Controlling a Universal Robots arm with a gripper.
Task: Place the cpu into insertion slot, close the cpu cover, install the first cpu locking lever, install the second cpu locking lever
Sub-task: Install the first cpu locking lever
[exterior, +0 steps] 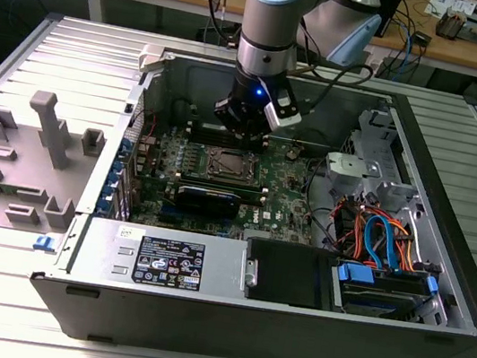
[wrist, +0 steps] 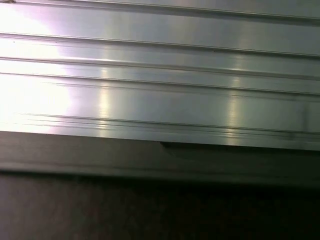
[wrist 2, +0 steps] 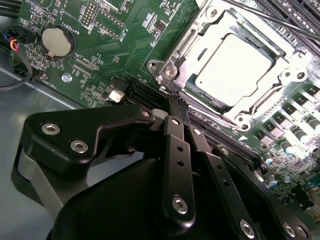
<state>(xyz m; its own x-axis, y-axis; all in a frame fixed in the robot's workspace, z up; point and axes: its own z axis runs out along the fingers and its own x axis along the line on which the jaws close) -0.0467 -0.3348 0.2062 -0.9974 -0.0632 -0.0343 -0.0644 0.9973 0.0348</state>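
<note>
Closest to the lens in the second wrist view is the black linkage of the gripper (wrist 2: 176, 102), its two slim fingers drawn together with no gap between them and nothing held, their tips resting at or just above the near corner of the silvery socket frame. Straight beyond those tips lies the cpu (wrist 2: 234, 68), seated flat in the insertion slot (wrist 2: 197, 91), with the cpu cover (wrist 2: 286, 65) closed down around it so the bright metal top shows through its square window. A thin locking lever (wrist 2: 280, 24) runs along the far side of the frame, and a second rod lies along the near edge by the fingertips; whether either is latched cannot be told. Off to one side of the gripper, a round coin battery (wrist 2: 58, 41) sits on the green motherboard (wrist 2: 120, 45). The exterior view gives the wider room: the gripper (exterior: 243, 136) hangs inside the open computer case (exterior: 225, 322), just behind the socket with the cpu (exterior: 225, 167), the case walls standing well clear around it and coloured cables (exterior: 379, 238) bundled away toward the exterior view's right. The first wrist view shows ribbed aluminium table (wrist: 160, 75) above a dark band.
</note>
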